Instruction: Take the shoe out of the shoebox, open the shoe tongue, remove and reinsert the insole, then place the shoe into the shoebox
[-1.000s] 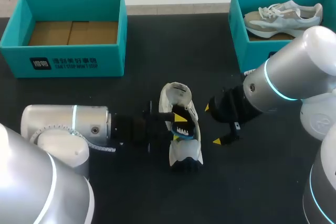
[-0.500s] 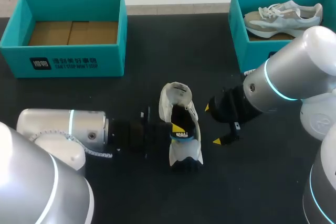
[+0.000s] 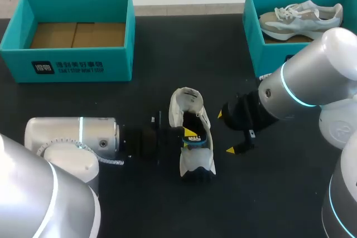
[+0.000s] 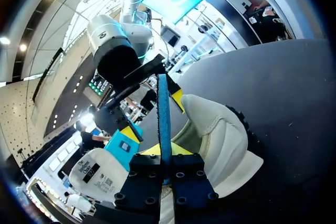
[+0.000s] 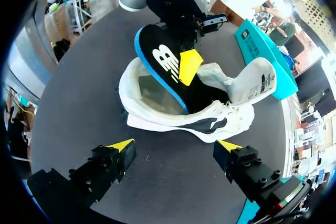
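Pinching the insole (image 5: 163,72), left gripper (image 3: 189,134) fills the shoe (image 3: 196,161); shoeboxes (image 3: 72,65) (image 3: 255,37) stand behind.

1. Insole (image 5: 168,72): a large white letter logo on its black face, ahead of the right gripper (image 5: 176,148) and just beside a yellow tip of the left gripper (image 3: 189,134).
2. Tongue (image 5: 264,85): a white label with small dark print, too small to read, ahead of the right gripper, past the insole.
3. Left box (image 3: 78,65): a dark square sign and two lines of dark print on its front wall, well beyond the left gripper.
4. Right box (image 3: 261,59): a scrap of white print on its front wall, beyond the right gripper, mostly hidden by the arm.
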### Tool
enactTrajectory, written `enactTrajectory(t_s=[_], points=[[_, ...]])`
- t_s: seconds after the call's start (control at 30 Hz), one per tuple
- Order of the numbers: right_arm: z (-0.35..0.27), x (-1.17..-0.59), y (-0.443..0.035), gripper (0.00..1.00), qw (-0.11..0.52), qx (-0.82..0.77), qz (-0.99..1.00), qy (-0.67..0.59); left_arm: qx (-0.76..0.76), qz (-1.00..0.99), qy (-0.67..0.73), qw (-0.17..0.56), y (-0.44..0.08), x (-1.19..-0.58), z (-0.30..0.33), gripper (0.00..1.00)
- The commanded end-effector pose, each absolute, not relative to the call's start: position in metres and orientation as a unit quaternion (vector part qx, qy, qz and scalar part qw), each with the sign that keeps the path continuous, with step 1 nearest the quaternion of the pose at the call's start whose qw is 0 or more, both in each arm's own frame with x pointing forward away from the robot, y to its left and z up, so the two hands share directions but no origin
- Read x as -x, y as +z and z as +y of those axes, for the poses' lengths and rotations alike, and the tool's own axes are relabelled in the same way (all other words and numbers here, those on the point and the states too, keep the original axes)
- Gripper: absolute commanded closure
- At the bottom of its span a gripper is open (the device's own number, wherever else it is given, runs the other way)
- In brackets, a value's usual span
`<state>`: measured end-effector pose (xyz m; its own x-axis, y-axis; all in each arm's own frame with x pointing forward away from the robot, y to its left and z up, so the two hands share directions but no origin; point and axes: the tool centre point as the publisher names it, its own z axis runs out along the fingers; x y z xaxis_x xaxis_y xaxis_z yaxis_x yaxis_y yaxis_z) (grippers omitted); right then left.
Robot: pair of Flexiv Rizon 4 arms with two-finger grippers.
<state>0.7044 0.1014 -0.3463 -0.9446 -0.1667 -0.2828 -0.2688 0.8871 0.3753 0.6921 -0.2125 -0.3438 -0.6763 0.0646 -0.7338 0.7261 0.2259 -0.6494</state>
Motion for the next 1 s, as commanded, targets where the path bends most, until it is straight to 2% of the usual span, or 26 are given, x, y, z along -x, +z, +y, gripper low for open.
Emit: enactTrajectory(t_s=[0.03,0.33,0.6,0.63,0.67,0.7,0.8,1.0], points=[[0.103,-0.703,-0.347,0.00,0.125,0.112,0.964,0.207,-0.272,0.723,-0.562,0.295,-0.337,-0.688,-0.214,0.59],[0.103,-0.703,-0.347,0.00,0.125,0.112,0.964,0.207,-0.286,0.715,-0.563,0.299,-0.320,-0.677,-0.210,0.64],[0.103,-0.703,-0.347,0.00,0.125,0.112,0.964,0.207,-0.289,0.720,-0.556,0.297,-0.316,-0.668,-0.197,0.71],[0.103,-0.703,-0.347,0.00,0.125,0.112,0.964,0.207,-0.288,0.722,-0.556,0.295,-0.318,-0.668,-0.196,0.73],[0.103,-0.703,-0.347,0.00,0.125,0.112,0.964,0.207,-0.287,0.723,-0.556,0.293,-0.320,-0.668,-0.197,0.80],[0.103,-0.703,-0.347,0.00,0.125,0.112,0.964,0.207,-0.286,0.724,-0.556,0.292,-0.323,-0.667,-0.197,0.82],[0.103,-0.703,-0.347,0.00,0.125,0.112,0.964,0.207,-0.286,0.722,-0.560,0.287,-0.327,-0.666,-0.202,0.98],[0.103,-0.703,-0.347,0.00,0.125,0.112,0.964,0.207,-0.290,0.722,-0.558,0.288,-0.339,-0.673,-0.210,1.00]])
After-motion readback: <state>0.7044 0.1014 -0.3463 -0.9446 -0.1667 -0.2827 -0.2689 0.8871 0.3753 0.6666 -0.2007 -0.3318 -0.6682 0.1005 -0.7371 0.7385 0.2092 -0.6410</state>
